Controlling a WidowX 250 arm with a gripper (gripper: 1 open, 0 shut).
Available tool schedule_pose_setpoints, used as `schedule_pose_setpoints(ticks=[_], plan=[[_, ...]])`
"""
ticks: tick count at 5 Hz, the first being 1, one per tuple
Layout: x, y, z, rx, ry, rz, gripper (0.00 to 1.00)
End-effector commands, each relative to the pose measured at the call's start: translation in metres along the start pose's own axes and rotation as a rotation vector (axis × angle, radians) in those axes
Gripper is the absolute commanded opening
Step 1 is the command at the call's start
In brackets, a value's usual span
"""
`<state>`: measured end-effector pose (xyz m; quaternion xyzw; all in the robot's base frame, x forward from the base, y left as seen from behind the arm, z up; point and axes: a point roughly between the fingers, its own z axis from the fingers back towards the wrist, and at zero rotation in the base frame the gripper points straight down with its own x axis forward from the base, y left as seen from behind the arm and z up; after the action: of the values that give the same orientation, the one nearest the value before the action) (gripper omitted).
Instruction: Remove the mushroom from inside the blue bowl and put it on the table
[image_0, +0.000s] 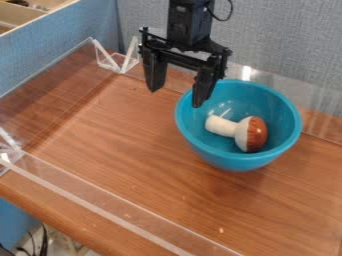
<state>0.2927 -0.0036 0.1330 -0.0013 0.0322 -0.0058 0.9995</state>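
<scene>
Turquoise-blue bowl (241, 125) sits on the table (120, 170) and contains the mushroom (239, 129), lying on its side, stem at nine o'clock from the cap. I see my gripper (182, 85) spread wide, empty; the mushroom lies at its four o'clock.

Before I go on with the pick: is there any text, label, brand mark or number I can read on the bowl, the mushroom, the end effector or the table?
None: no readable text, label, number or sign in this view.
blue bowl: plain glossy surface, no marking.
mushroom: brown cap and cream stem, no marking.
end effector: black, open, no legible label at this resolution.
table: bare wood grain, nothing printed.
</scene>
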Motion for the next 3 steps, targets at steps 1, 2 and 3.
schedule_pose_setpoints(ticks=[1, 2, 3], plan=[[0.008, -0.016, -0.007, 0.002, -0.003, -0.051, 1.0], [0.02, -0.046, -0.022, 0.001, -0.004, -0.146, 1.0], [0.032, -0.064, -0.037, -0.006, -0.017, -0.18, 1.0]])
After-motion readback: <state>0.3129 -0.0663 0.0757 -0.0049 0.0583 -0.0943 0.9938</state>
